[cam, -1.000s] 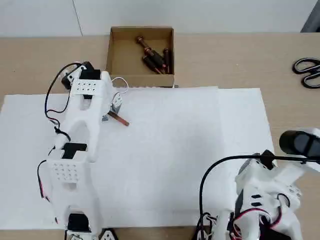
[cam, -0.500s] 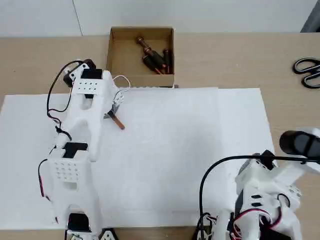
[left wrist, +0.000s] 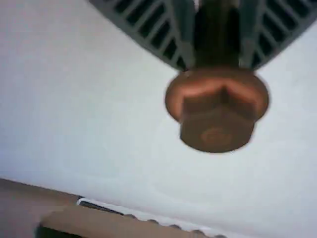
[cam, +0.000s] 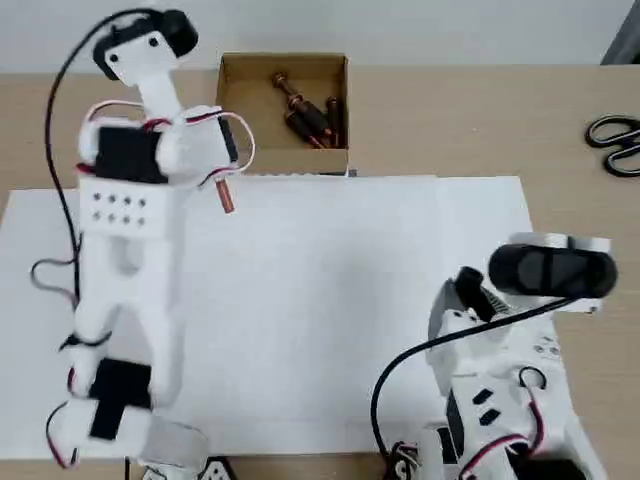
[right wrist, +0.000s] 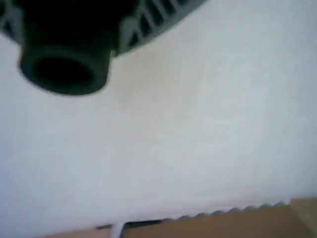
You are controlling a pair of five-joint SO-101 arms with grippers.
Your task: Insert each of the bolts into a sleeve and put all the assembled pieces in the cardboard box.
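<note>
With several assembled pieces (cam: 308, 112) lying in the cardboard box (cam: 222, 100), left to join and box: copper bolt (left wrist: 217, 111) clenched in left gripper (left wrist: 216, 44), black sleeve (right wrist: 64, 64) grasped by right gripper (right wrist: 69, 20).

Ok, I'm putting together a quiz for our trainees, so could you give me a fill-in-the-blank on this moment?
1. The left tool is shut on a copper ____.
2. The right tool is shut on a black ____.
3. The assembled pieces lie inside the cardboard ____.

Missing words: bolt; sleeve; box.
</note>
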